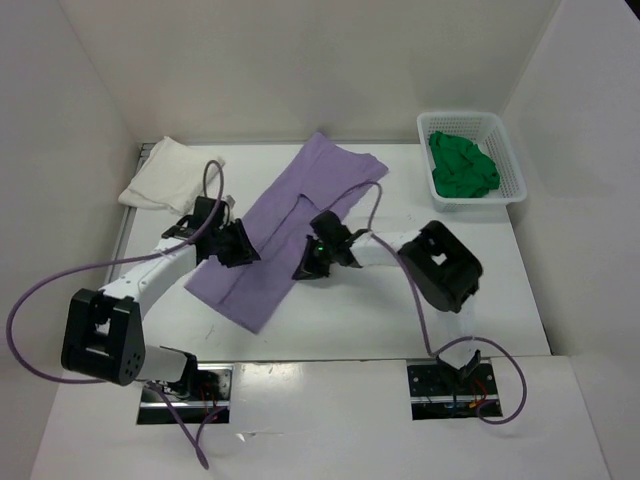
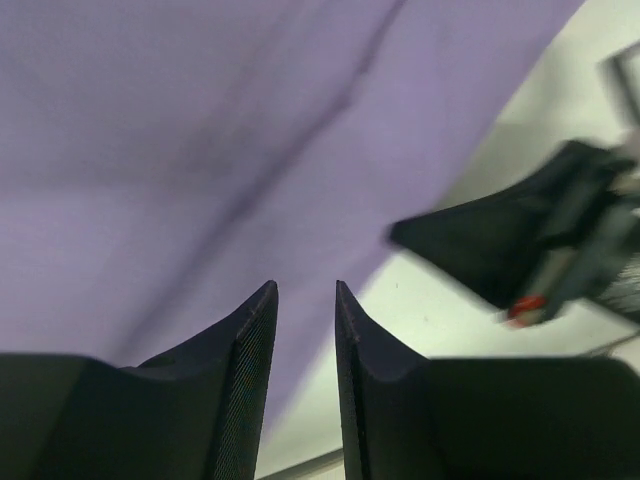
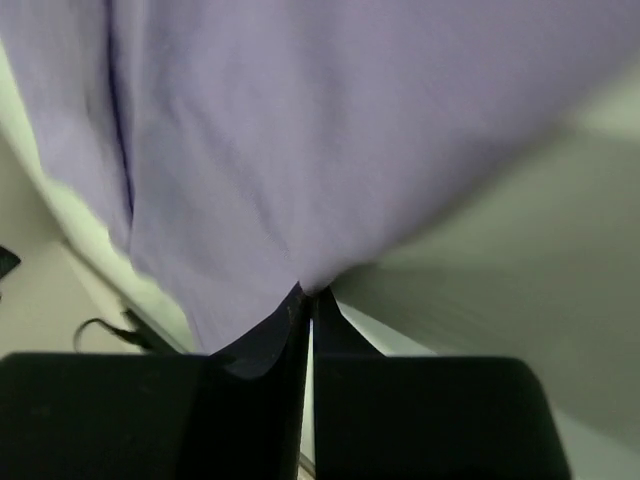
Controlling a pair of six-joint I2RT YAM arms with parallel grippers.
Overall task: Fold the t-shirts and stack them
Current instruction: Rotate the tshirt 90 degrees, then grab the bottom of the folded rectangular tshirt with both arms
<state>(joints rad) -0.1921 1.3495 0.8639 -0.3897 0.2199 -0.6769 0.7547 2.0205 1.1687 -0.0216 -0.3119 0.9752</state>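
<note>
A pale lilac t-shirt point(image 1: 290, 220) lies diagonally across the middle of the table, folded into a long strip. My right gripper point(image 1: 308, 268) sits at its right edge. In the right wrist view its jaws point(image 3: 307, 292) are shut, pinching the edge of the lilac cloth point(image 3: 300, 120) at their tips. My left gripper point(image 1: 243, 250) hovers at the strip's left edge. In the left wrist view it point(image 2: 305, 285) stands open, with nothing between the fingers and the lilac cloth point(image 2: 200, 150) beyond. A folded white t-shirt point(image 1: 165, 175) lies at the back left. A green t-shirt point(image 1: 462, 168) is crumpled in the basket.
The white lattice basket point(image 1: 510, 160) stands at the back right corner. White walls close in the table on the left, back and right. The right arm's black gripper point(image 2: 530, 250) shows in the left wrist view, close by on the bare table.
</note>
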